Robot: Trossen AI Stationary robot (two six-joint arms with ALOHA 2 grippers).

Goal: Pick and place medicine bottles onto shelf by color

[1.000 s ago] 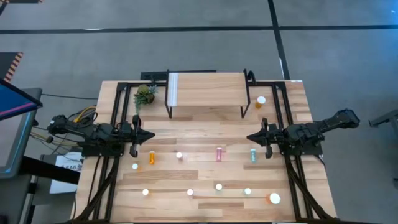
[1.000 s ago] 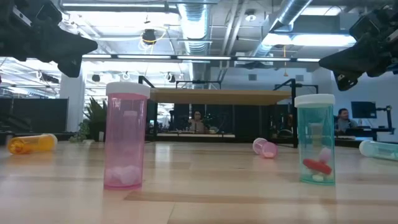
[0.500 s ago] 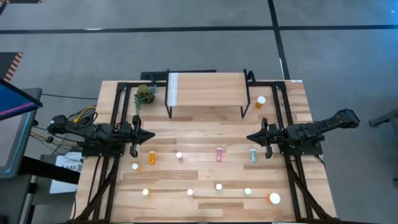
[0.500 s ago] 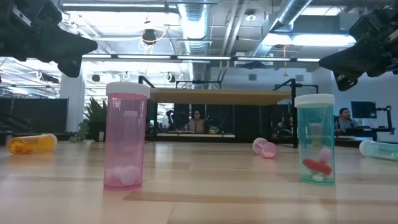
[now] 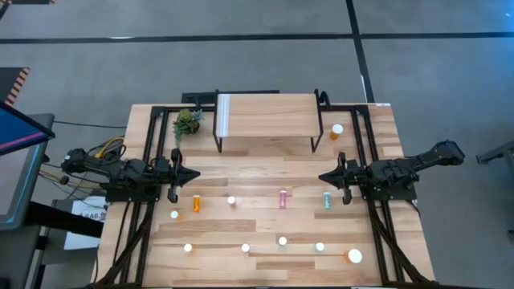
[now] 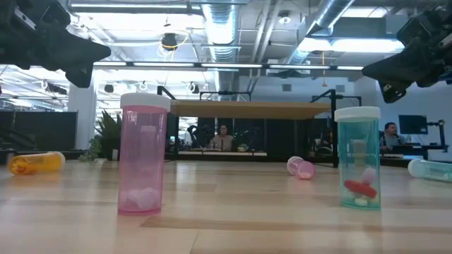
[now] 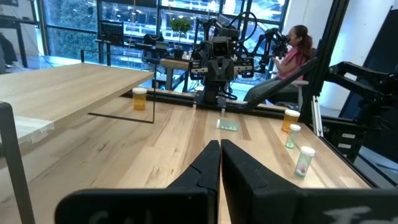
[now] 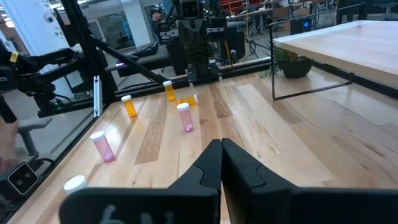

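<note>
1. We see the medicine bottles scattered on the tabletop (image 5: 265,181) in front of the shelf (image 5: 269,115): a pink bottle (image 5: 283,198) and a teal bottle (image 5: 327,200) mid-table, and an orange bottle (image 5: 195,203) toward the left.
2. The shelf top holds no bottle.
3. The left gripper (image 5: 193,174) hovers at the table's left, fingers pressed together.
4. The right gripper (image 5: 324,177) hovers opposite, near the teal bottle, fingers pressed together too.

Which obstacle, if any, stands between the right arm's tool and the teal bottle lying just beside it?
Probably none. The right tool, fingers together, hovers above bare tabletop, and the teal bottle lies just beside it with nothing between, so a short move should reach it.
</note>
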